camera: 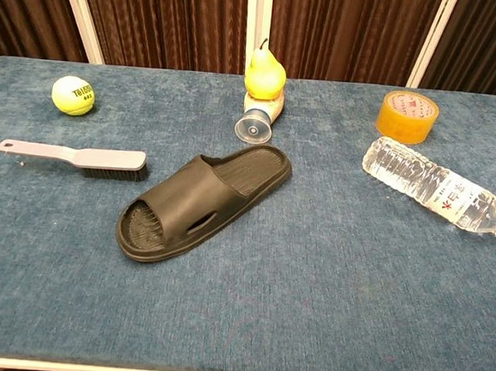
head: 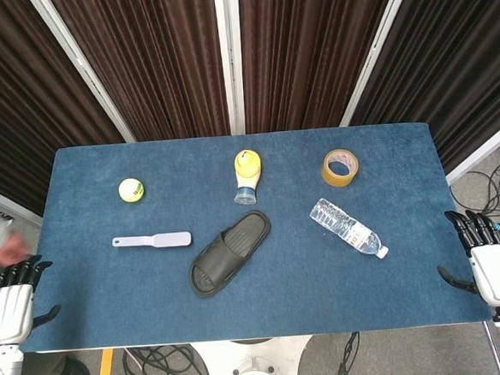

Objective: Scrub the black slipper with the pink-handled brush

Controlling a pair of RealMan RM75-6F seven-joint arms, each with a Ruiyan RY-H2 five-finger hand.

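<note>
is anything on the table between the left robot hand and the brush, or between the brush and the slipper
Nothing visible. The left robot hand sits at the table's near-left edge with bare cloth up to the brush. The slipper lies just right of the bristle end, with only bare cloth between them. The tennis ball lies farther back.

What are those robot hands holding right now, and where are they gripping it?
Nothing. The left hand and right hand sit open at the table's edges; the brush lies untouched beside the slipper.
</note>
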